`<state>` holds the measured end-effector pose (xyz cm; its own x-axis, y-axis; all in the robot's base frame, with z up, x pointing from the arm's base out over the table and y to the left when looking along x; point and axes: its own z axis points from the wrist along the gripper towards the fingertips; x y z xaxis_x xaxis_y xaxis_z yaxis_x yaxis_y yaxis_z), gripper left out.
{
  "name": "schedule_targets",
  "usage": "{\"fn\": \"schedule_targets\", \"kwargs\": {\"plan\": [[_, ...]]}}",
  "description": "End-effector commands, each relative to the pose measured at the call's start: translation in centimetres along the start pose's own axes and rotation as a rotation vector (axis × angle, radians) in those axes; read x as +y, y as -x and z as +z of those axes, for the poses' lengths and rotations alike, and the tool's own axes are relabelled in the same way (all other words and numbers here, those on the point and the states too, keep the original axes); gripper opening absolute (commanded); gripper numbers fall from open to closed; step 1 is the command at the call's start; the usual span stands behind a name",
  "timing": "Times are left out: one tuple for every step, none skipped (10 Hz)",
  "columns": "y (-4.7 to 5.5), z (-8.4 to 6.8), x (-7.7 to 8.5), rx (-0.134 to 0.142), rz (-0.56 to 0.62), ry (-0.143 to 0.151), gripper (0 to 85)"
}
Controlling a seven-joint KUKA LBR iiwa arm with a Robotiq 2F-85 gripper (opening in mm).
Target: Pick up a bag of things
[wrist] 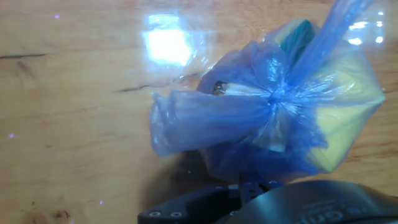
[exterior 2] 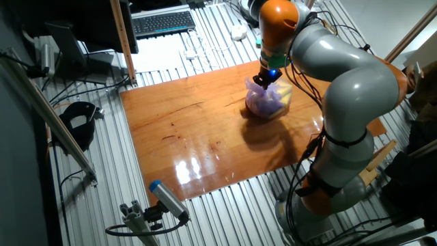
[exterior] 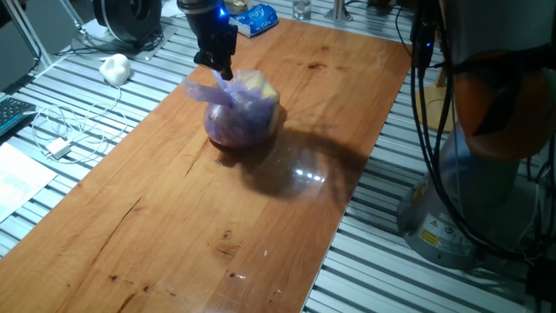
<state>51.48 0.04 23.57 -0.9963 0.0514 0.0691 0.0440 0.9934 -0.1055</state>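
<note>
The bag of things (exterior: 245, 115) is a round translucent purple bag with yellow and dark reddish contents, resting on the wooden table (exterior: 174, 226) towards its far end. My gripper (exterior: 225, 73) stands straight above it, its fingers closed together above the bag's knotted top. A loose tail of plastic sticks out to the left. The other fixed view shows the bag (exterior 2: 269, 104) under the gripper (exterior 2: 266, 80). In the hand view the knot and bag (wrist: 280, 118) fill the right half, and one dark finger (wrist: 249, 198) shows at the bottom edge.
A small white lumpy object (exterior: 115, 68) and white cables (exterior: 69, 130) lie on the slatted bench left of the table. A flat blue packet (exterior: 257, 19) sits at the table's far edge. The arm's base (exterior: 469, 209) stands at the right. A keyboard (exterior 2: 162, 22) lies beyond the table.
</note>
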Motion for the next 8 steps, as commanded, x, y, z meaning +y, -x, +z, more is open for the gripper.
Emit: {"fn": "schedule_targets", "kwargs": {"plan": [[0.0,0.0,0.0,-0.016,0.012,-0.012,34.0],[0.2,0.1,-0.7,-0.021,0.026,-0.021,51.0],[0.5,0.5,-1.7,-0.033,0.033,-0.018,68.0],[0.8,1.0,-2.5,-0.036,0.044,-0.010,68.0],[1.3,1.5,-3.2,-0.023,0.058,0.012,68.0],[1.8,1.9,-3.9,-0.018,0.071,0.015,85.0],[2.6,2.2,-4.7,-0.018,0.080,0.021,85.0],[3.4,2.5,-5.1,-0.015,0.092,0.029,85.0]]}}
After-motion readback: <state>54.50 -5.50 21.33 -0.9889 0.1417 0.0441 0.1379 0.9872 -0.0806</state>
